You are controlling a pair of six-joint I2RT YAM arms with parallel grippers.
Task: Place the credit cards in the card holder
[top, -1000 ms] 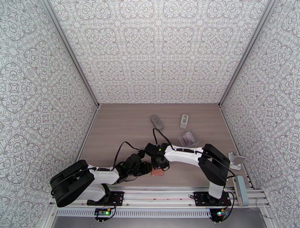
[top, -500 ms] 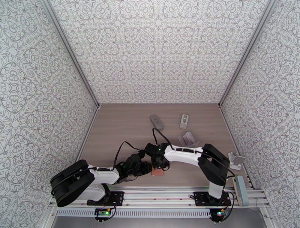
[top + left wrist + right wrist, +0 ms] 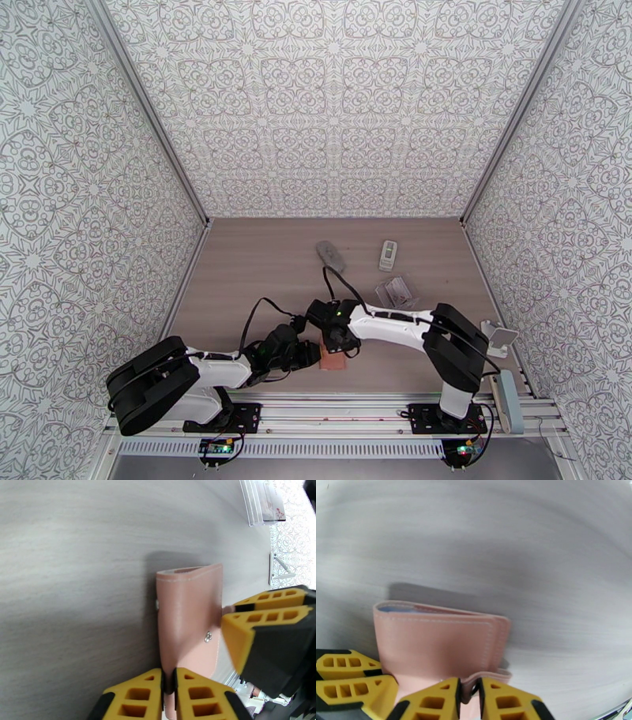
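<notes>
Counter (image 3: 237, 276): we see grey-brown wood grain.
Walls (image 3: 332, 103): white with grey ornament, on three sides.
Grey oblong thing (image 3: 330, 254): far middle of the counter; we cannot tell what it is.
Small white device (image 3: 387, 254): right of it, apart.
Clear tray (image 3: 395, 292): nearer than the device.
White stand (image 3: 499, 338): at the counter's right edge.

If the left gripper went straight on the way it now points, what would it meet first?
The pink card holder: the left gripper is shut on its near edge, with the holder's body stretching straight ahead. Beyond that, bare table as far as the wrist view shows.
</notes>
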